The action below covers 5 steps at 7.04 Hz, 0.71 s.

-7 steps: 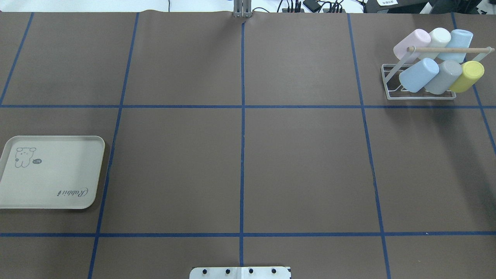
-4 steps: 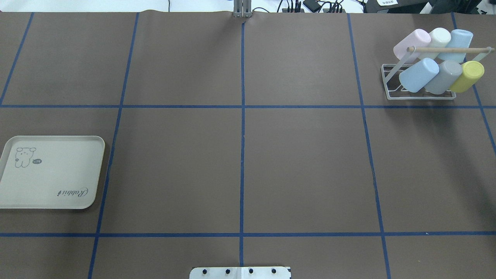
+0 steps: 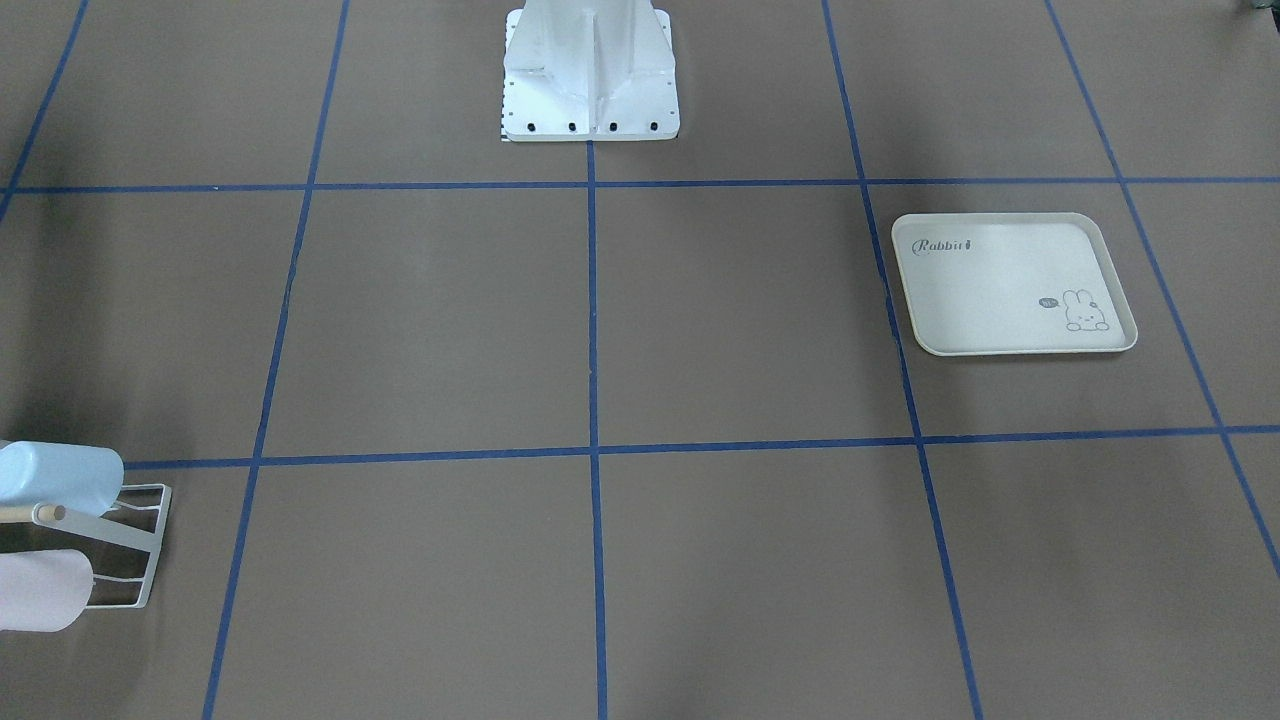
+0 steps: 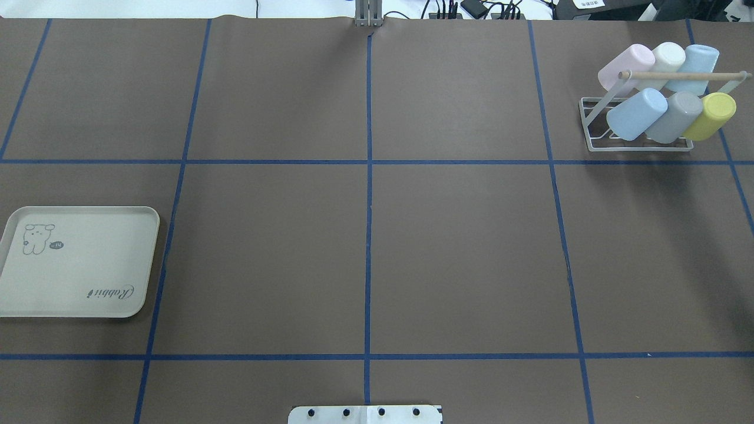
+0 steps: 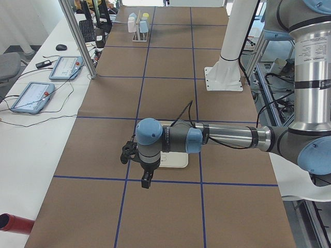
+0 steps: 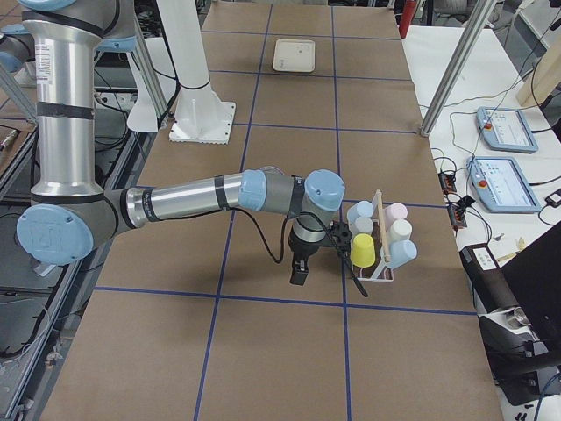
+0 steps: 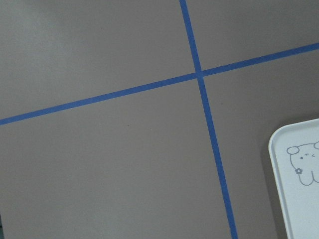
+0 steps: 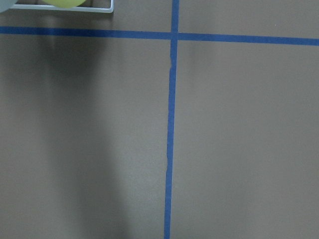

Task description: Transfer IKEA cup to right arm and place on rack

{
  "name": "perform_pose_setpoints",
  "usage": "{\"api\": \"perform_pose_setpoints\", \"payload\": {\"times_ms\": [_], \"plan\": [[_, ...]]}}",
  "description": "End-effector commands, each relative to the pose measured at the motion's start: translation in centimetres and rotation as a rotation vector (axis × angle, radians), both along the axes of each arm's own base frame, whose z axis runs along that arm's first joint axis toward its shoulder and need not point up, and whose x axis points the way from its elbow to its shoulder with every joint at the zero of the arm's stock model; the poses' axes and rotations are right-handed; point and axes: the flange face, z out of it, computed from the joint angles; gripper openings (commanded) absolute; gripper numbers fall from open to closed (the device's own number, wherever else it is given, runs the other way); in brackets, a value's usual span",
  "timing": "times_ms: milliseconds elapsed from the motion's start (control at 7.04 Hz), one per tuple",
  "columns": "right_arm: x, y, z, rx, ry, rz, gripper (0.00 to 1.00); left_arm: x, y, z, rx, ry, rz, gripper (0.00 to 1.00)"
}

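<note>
- The left arm (image 5: 227,137) reaches out level, forearm horizontal, with the wrist bent so the left gripper (image 5: 146,182) points straight down.
- The right arm (image 6: 193,197) is stretched out level too, and the right gripper (image 6: 299,274) hangs downward.
- Whether either pair of jaws is parted or closed cannot be told.

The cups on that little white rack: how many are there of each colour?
Blue cups: 2
Pink cup: 1
White cup: 1
Grey cup: 1
Yellow cup: 1
Total: 6 cups on the rack
</note>
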Motion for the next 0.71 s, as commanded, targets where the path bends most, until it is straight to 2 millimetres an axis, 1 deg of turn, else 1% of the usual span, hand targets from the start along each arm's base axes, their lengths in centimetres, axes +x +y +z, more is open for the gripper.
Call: {"api": "perform_pose_setpoints", "payload": {"times_ms": [0,284,568], "plan": [[0.0,0.0,0.0,-0.001,-0.001,0.001,1.0,-0.2,-0.3,-0.5,0.015,-0.029,-0.003,1.0],[0.0,-0.1,-0.2,0.002,-0.006,0.001,1.0,-0.3,-0.7,-1.9,0.052,-0.039,-0.003,1.0],[-0.1,-0.1,-0.3,0.003,-0.012,0.002,1.0,-0.2,-0.7,-2.0,0.068,-0.038,-0.003,1.0]]}}
